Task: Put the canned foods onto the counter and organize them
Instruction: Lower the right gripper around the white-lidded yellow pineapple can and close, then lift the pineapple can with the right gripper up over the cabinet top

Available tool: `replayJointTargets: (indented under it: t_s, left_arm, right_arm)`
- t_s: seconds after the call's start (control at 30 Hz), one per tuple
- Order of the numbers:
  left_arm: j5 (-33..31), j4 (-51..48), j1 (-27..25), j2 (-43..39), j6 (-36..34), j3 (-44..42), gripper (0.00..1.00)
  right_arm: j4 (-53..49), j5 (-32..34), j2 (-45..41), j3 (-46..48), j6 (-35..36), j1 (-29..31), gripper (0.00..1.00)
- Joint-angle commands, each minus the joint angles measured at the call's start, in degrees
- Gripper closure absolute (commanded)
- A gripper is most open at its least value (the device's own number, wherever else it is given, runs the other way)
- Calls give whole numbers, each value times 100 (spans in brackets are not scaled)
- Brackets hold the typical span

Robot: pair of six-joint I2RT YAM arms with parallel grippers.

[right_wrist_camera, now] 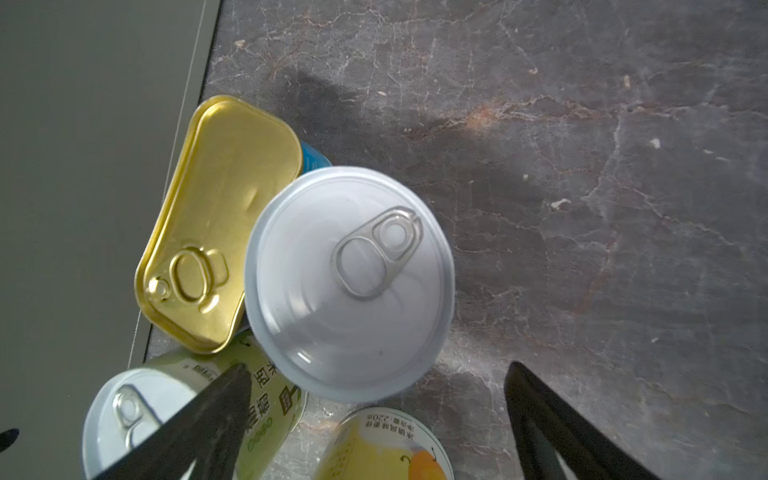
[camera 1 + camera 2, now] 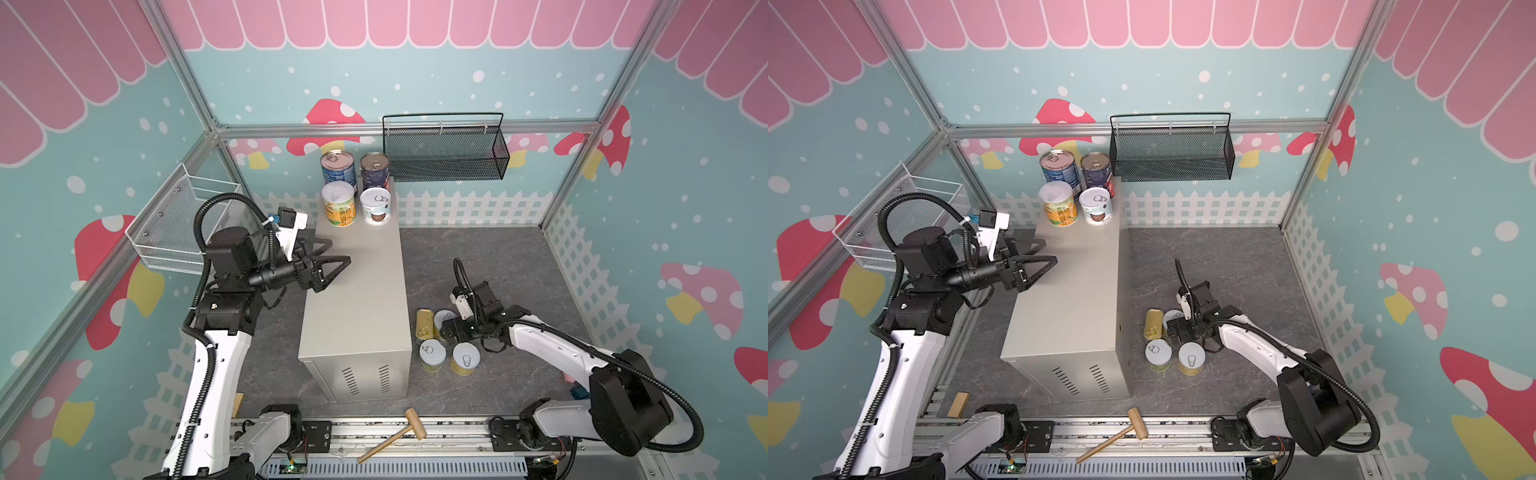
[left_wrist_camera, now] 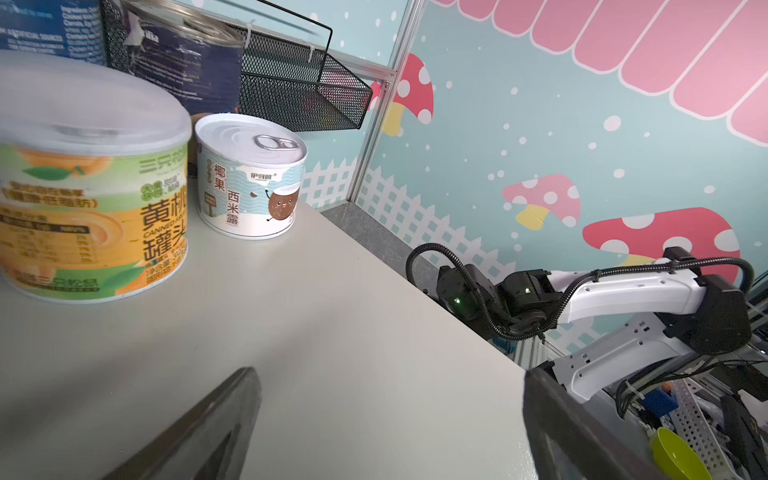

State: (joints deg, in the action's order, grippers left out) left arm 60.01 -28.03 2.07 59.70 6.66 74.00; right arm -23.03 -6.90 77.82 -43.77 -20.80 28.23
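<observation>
Dark marbled tabletop (image 2: 498, 257) holds the beige counter (image 2: 357, 299), four cans (image 2: 340, 203) at its far end, the left gripper (image 2: 340, 252) open and empty over its left edge; right of it the spread right gripper (image 1: 378, 368) hangs over a short pull-tab can (image 1: 349, 282), rigid, slick, probably heavy, best pinched across its sides.

Beige-grey counter (image 2: 361, 291), gold tin (image 2: 424, 323), black mesh basket (image 2: 444, 153), grey marbled floor (image 2: 498, 257)

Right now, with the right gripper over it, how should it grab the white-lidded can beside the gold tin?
Probably from straight above: the white-lidded can stands upright, so close the open right gripper across its round side wall below the lid rim. Keep clear of the side where the gold tin crowds it.
</observation>
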Motion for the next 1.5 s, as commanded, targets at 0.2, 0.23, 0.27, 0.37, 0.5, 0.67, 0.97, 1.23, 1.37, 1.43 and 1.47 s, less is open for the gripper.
replayJointTargets:
  t_s: [0.2, 0.23, 0.27, 0.37, 0.5, 0.67, 0.97, 1.23, 1.37, 1.43, 1.47]
  left_arm:
    - [-138, -55, -14, -73, -154, 95, 1]
    - [-143, -51, -15, -68, -160, 90, 1]
    - [-160, -54, -16, -73, -157, 92, 1]
    - [-271, -54, -15, -88, -168, 89, 1]
    - [-633, -64, -5, -79, -177, 80, 1]
    - [-990, -71, -8, -60, -175, 89, 1]
    - [-1197, -79, -10, -37, -183, 93, 1]
    - [-1158, -158, -12, -27, -258, 115, 1]
    - [-1214, -345, -12, -29, -399, 162, 1]
    - [-1314, -414, -10, -22, -460, 202, 1]
    - [-1394, -442, -5, -31, -477, 219, 1]
  right_arm:
    - [793, 285, 393, -32, 66, 22, 5]
    - [829, 311, 420, -38, 83, 21, 5]
    - [877, 355, 452, -54, 123, 25, 6]
    - [939, 408, 585, -131, 181, 23, 7]
    - [1029, 392, 686, -202, 225, 18, 12]
    - [1089, 492, 647, -279, 290, 22, 20]
    - [987, 698, 516, -581, 498, 8, 35]
    - [212, 785, 195, -1567, 998, 11, 41]
    - [-448, 450, 94, -2623, 1309, 15, 41]
    - [-751, 269, 91, -3242, 1452, 13, 41]
    - [-933, 204, 104, -3555, 1512, 15, 41]
